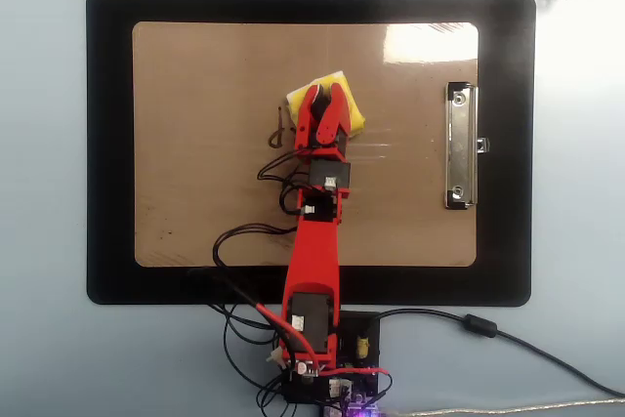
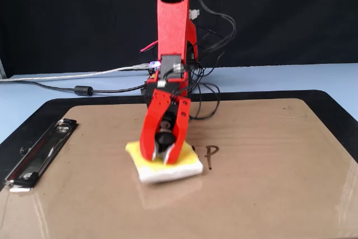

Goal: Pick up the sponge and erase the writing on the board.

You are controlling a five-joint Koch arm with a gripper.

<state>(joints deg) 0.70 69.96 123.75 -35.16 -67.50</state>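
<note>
The sponge (image 2: 163, 164) lies flat on the board (image 2: 268, 183), clamped by its knob between the closed jaws of the gripper (image 2: 160, 158). In the overhead view the sponge (image 1: 342, 104) sits just above board centre; the remaining writing (image 1: 281, 129) lies just beside it at 8 o'clock. In the fixed view one letter (image 2: 211, 154) shows at the sponge's 3 o'clock. To wipe well, hold downward pressure, keep the sponge level, and sweep sideways across that letter. The metal clip (image 1: 461, 146) stands well apart.
</note>
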